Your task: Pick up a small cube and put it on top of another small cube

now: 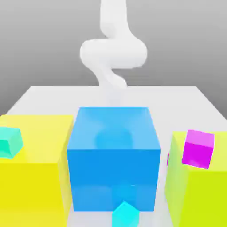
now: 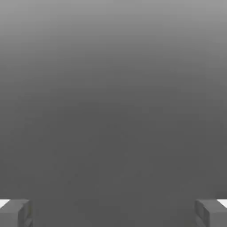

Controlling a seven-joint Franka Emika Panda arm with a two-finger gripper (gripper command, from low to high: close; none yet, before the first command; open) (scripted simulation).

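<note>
- The pale, smooth tabletop (image 1: 177, 104) spreads across the exterior view, its far edge level and its sides widening toward the viewer.
- Behind it, the room is a plain grey backdrop (image 1: 40, 44), darker toward the tabletop.
- A glossy blue block (image 1: 113, 177) stands at centre, between a yellow block (image 1: 35, 190) at the exterior view's left and a yellow-green block (image 1: 204, 195) at its right.
- A teal cube (image 1: 11, 142) overlaps the yellow block; a cyan cube (image 1: 125, 216) sits at bottom centre.
- A tilted magenta cube (image 1: 198, 149) overlaps the yellow-green block's top near edge; a magenta sliver (image 1: 168, 159) peeks past that block's side. Which is the task's cube, I cannot tell.
- Both lie right of and below the white arm (image 1: 113, 53) in the frame.
- The end effector (image 2: 113, 213) is wide open in the hand view.
</note>
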